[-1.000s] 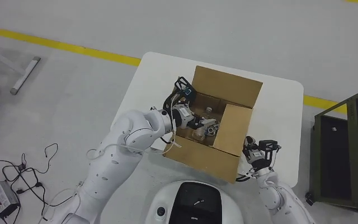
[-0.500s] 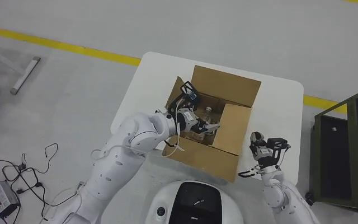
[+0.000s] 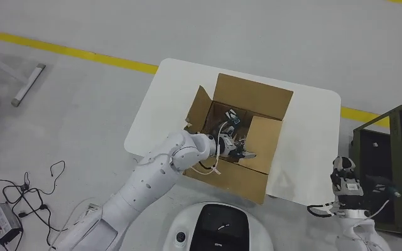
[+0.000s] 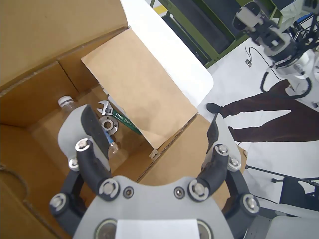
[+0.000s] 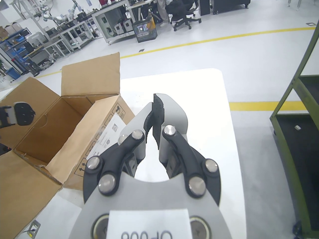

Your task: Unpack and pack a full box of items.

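My left gripper (image 4: 150,115) hung open over the box (image 3: 254,94), the nearer arm to the wrench (image 4: 117,116) inside, its handle running under the 3 o'clock flap (image 3: 260,144). The right gripper (image 5: 155,108) sat closed at 4 o'clock, well apart.

Brown cardboard box (image 5: 89,78), outer side wall: a white paper label (image 5: 107,135) with fine print and a square code, too small to read. Black handling symbols (image 5: 86,164) are printed just beside it.

Green-handled adjustable wrench (image 4: 119,119), inside the box: white lettering on the handle.

Right gripper (image 5: 155,108), base: a white sticker (image 5: 149,225) with inverted dark characters.

Green metal rack (image 4: 211,26): lettering on the top shelf edge.
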Controlling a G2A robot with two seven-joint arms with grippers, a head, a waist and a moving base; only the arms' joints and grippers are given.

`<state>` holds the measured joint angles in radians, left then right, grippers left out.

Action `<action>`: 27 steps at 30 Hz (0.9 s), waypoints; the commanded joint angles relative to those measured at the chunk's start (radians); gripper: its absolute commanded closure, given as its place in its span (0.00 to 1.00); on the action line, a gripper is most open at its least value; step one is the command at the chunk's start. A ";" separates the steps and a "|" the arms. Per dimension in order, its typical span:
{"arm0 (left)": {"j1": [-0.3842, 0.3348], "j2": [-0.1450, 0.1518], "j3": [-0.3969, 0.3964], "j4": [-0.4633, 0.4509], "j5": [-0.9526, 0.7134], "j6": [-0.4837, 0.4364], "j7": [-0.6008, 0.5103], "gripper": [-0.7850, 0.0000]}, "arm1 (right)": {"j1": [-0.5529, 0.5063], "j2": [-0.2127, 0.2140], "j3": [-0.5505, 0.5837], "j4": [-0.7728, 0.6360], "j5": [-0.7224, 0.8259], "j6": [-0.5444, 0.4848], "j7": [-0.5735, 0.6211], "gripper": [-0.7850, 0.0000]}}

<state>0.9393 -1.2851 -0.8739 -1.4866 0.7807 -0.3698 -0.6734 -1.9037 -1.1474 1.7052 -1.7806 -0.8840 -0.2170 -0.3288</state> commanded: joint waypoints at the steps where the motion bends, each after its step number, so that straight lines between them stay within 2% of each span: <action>1: 0.001 0.000 -0.001 -0.002 0.001 0.001 -0.001 0.00 | -0.023 0.000 0.016 -0.018 -0.007 -0.013 0.002 1.00; 10: 0.001 0.000 -0.001 -0.002 0.001 0.001 -0.001 0.00 | -0.068 -0.005 0.038 -0.046 -0.043 -0.006 0.003 1.00; 13: 0.005 -0.005 0.013 0.033 0.002 0.015 0.018 0.00 | -0.061 -0.008 0.032 -0.036 -0.045 -0.006 0.009 1.00; 18: -0.062 -0.035 0.062 0.157 -0.060 0.075 0.013 0.00 | -0.045 -0.011 0.024 -0.020 -0.022 -0.043 0.011 1.00; 25: -0.173 -0.093 0.142 0.340 -0.146 0.170 -0.016 0.00 | -0.038 -0.015 0.028 -0.014 -0.025 -0.033 0.023 1.00; 27: -0.194 -0.107 0.157 0.383 -0.169 0.169 -0.010 0.00 | -0.037 -0.017 0.028 -0.016 -0.020 -0.037 0.020 1.00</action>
<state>0.7544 -1.3858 -0.7233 -1.1270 0.6219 -0.1992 -0.6883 -1.9413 -1.1636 1.7338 -1.7947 -0.9080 -0.2496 -0.3053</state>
